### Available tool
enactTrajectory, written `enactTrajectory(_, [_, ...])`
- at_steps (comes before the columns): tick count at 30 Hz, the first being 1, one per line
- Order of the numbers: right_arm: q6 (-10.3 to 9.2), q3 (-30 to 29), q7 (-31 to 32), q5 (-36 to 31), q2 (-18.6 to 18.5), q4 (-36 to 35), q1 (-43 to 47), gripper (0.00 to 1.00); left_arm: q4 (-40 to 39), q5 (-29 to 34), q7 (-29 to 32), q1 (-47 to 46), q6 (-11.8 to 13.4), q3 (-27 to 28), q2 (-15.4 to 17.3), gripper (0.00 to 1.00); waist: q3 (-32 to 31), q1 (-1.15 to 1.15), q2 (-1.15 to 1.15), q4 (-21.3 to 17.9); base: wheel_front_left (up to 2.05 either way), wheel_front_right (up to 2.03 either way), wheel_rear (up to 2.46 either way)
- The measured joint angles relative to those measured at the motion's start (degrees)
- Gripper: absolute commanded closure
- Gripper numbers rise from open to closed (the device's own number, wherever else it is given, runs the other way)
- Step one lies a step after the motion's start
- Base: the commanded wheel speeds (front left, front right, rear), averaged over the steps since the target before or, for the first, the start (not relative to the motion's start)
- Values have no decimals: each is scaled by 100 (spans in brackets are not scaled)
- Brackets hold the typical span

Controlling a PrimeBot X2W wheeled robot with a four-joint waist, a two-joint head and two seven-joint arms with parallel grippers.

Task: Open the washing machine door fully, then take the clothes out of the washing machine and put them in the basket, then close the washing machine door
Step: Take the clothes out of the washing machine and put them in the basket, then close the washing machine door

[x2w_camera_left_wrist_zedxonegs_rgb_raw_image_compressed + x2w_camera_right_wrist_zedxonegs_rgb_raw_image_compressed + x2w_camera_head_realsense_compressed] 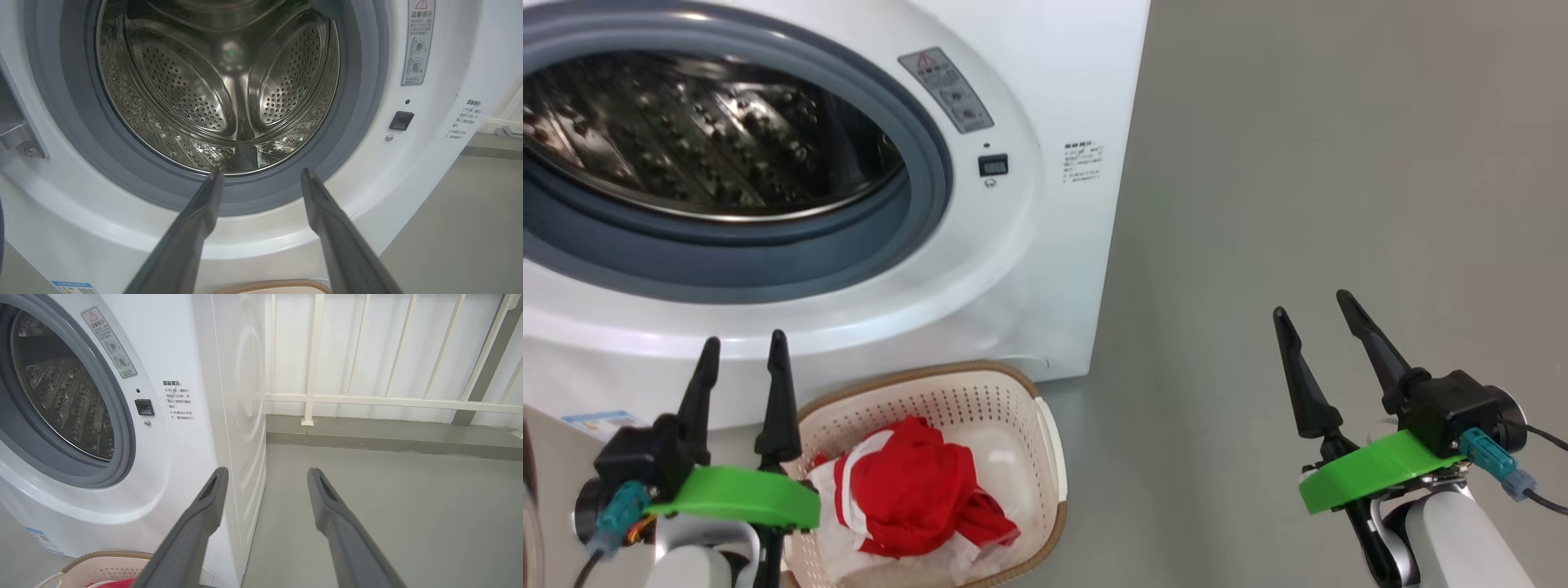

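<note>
Head view: clothes in basket before washing machine; left fingers, right fingers wide; floor beyond.

Washer: one. Basket: one, with one clothes heap, garments uncountable. Grippers: two, left gripper and right gripper.

Ahead on your left stands the washing machine. The basket sits on the floor just before it, clothes inside. Your left hand hangs just left of the basket, your right hand well apart.
</note>
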Motion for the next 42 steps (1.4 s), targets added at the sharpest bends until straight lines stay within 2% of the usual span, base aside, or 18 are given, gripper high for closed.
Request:
enactTrajectory(14, [0, -202, 0, -49, 21, -48, 386, 0, -1074, 230, 0, 783, -35, -231, -1, 0, -570, 0, 0, -17, 0, 0, 0])
enactTrajectory(22, [0, -242, 0, -51, 22, -266, 606, 0, -1422, 215, 0, 1106, 129, -298, 1, 0, -796, 0, 0, -43, 0, 0, 0])
enactTrajectory(42, [0, -343, 0, -99, 14, -411, 1049, 0, -1588, 231, 0, 1719, 163, -319, 19, 0, -1243, 0, 0, -14, 0, 0, 0])
